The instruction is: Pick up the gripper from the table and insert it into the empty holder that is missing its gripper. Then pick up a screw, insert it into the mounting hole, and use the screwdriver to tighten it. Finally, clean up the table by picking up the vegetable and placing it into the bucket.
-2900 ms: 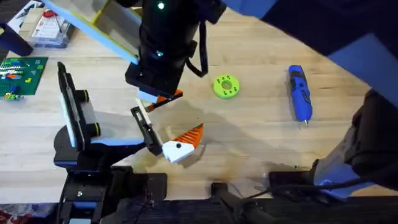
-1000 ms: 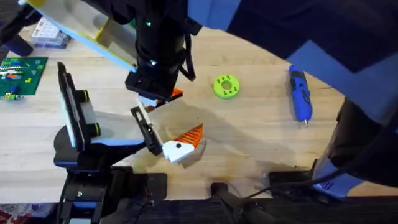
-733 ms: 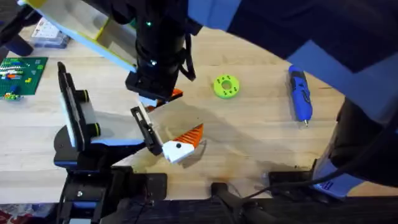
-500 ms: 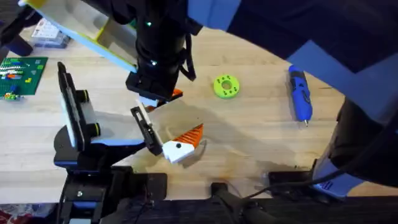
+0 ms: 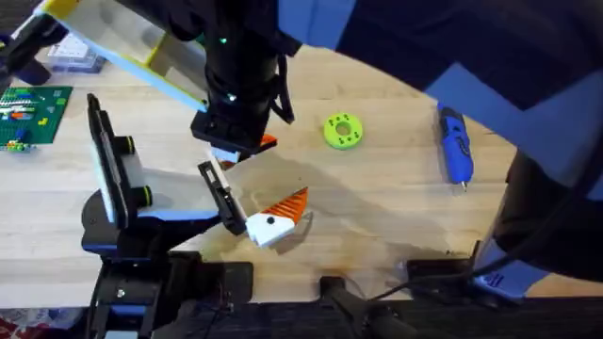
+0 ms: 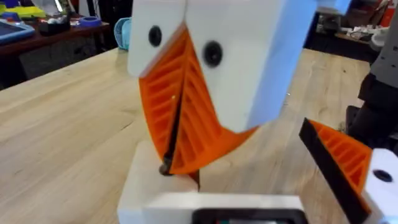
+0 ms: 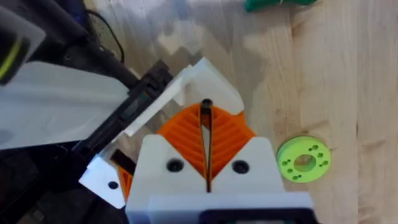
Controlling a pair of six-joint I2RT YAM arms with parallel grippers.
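My right gripper (image 5: 243, 149) points down at the table (image 5: 396, 217) with a small dark screw (image 7: 206, 107) pinched between its orange pads. The screw's tip (image 6: 165, 169) hangs just over the white block of the gripper (image 7: 208, 78), which sits at the far end of the black holder (image 5: 219, 200). From the side, the right gripper (image 6: 171, 165) stands directly above that block. A second white-and-orange finger piece (image 5: 273, 218) sits at the holder's near end. The blue screwdriver (image 5: 455, 141) lies far right. A green vegetable (image 7: 273, 5) shows beyond the block. The bucket is at the far left.
A lime-green disc (image 5: 341, 130) lies right of the holder. The holder's grey-white arm (image 5: 179, 213) runs to a black base (image 5: 113, 226) at the left. A clear parts box (image 5: 71, 47) and a green board (image 5: 28, 108) sit far left.
The right arm has shifted slightly left over the holder since the earliest frame. Over the last second it has hardly moved. The holder and both finger pieces lie as before.
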